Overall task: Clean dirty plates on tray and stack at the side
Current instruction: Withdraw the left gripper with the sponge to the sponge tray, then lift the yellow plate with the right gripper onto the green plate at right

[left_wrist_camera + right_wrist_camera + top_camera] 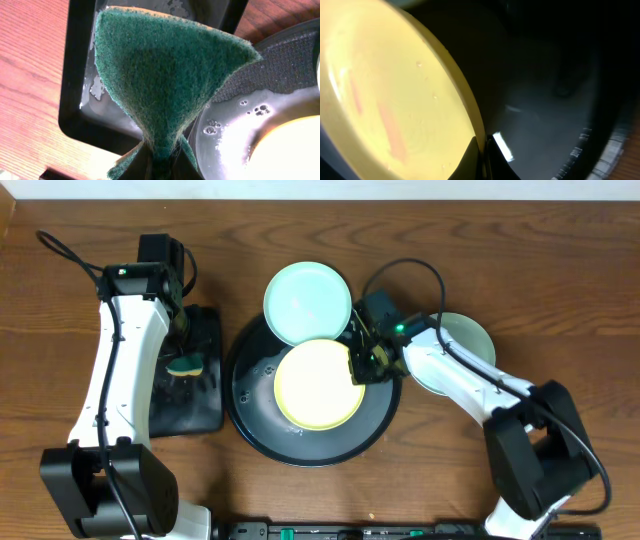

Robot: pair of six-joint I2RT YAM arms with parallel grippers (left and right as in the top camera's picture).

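Observation:
A pale yellow plate [318, 384] lies in the large round black tray [250, 415]. My right gripper [357, 367] is shut on the yellow plate's right rim; in the right wrist view the fingers [484, 152] pinch the rim of the plate [385, 90]. A pale mint plate [306, 302] leans on the tray's far rim. Another mint plate [462, 340] lies on the table at the right, partly under my right arm. My left gripper [185, 352] is shut on a green sponge [160, 75] above the small rectangular tray.
A small black rectangular tray [195, 395] with water in it sits left of the round tray; it also shows in the left wrist view [75, 100]. The round tray's wet rim [235, 120] is close beside it. The table is brown wood [80, 220].

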